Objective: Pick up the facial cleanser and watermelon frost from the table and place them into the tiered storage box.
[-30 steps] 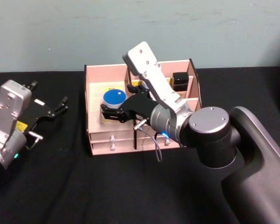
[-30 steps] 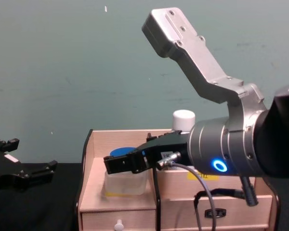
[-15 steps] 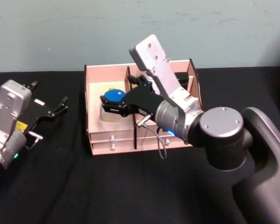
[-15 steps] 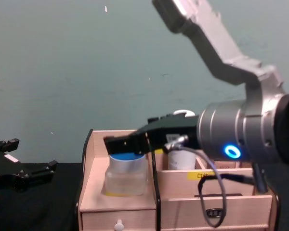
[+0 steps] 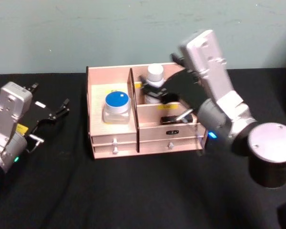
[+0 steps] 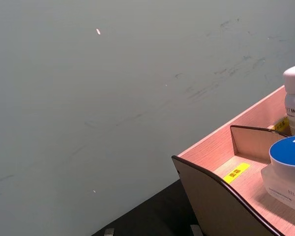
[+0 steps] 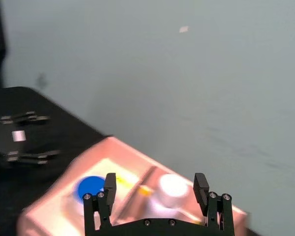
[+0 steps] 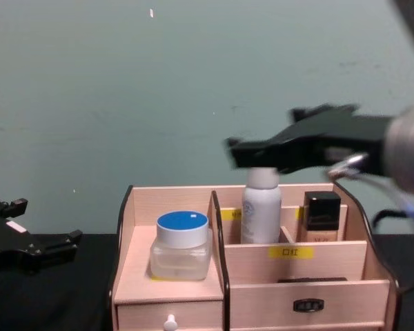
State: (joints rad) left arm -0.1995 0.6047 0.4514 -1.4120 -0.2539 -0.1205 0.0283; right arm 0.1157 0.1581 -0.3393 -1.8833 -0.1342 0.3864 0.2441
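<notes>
Head view first: we've got the tiered storage box (image 5: 97, 90) sitting square on the black table (image 5: 133, 191), its long side running left to right, drawers facing us. It's pale wood with dark edges and little yellow labels. In the left compartment there's a squat clear jar with a round blue lid (image 5: 117, 106), upright. Just right of the divider a white bottle (image 5: 155, 78) stands upright in the back tier. The right gripper (image 5: 155, 91) hangs over that bottle, black fingers spread apart with nothing between them. The left gripper (image 5: 57, 112) is off to the left, well apart from the box, fingers apart too.

Left wrist view: the box's curved dark-edged side wall (image 6: 221, 196), smooth wood grain, a yellow label on the floor beside the jar (image 6: 287, 167).

Right wrist view: the two black fingers (image 7: 109, 189) stand wide, jar and bottle cap (image 7: 173, 187) blurred below.

Chest view: jar (image 8: 181, 245) left, bottle (image 8: 261, 210) upright mid-back, a dark square-capped bottle (image 8: 322, 217) beside it, and the right gripper (image 8: 276, 152) above the bottle's cap.
</notes>
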